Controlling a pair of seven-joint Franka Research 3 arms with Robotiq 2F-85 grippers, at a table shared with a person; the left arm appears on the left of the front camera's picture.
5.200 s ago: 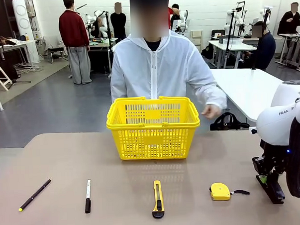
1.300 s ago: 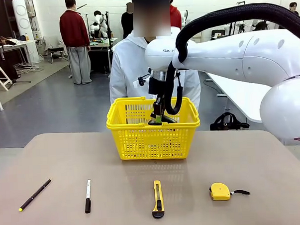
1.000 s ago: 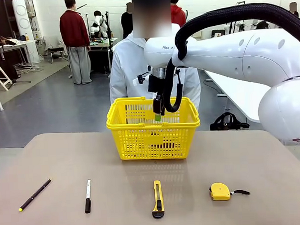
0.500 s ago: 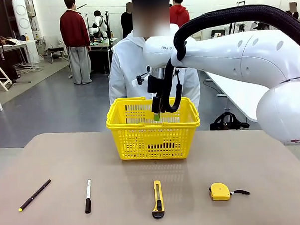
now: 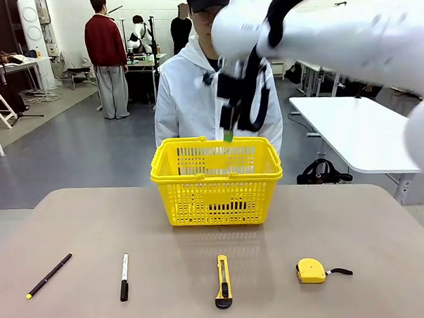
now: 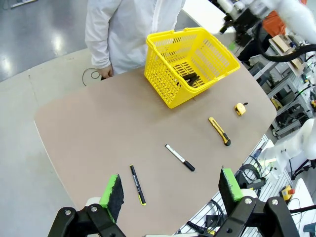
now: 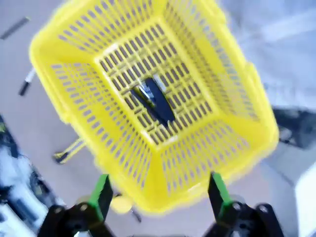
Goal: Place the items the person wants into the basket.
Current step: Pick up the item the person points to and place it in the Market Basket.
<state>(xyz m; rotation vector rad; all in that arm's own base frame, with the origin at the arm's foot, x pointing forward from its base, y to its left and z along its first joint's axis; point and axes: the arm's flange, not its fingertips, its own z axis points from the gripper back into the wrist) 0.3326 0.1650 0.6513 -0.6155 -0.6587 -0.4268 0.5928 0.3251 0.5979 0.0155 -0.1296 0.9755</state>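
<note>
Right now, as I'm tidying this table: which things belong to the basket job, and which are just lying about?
Job in hand: yellow basket, black pen with yellow tip, yellow tape measure, person in white jacket.
Lying about: white marker with black cap, yellow-and-black utility knife.

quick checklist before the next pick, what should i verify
1. right gripper open and empty: ok
2. right gripper above the basket rim, not inside it: ok
3. left gripper open, nothing held: ok
4. pen lying free on the table, nothing touching it: ok
5. tape measure free on the table, apart from the other things: ok
6. which item the person wants next: cannot tell, no hand is pointing
</note>
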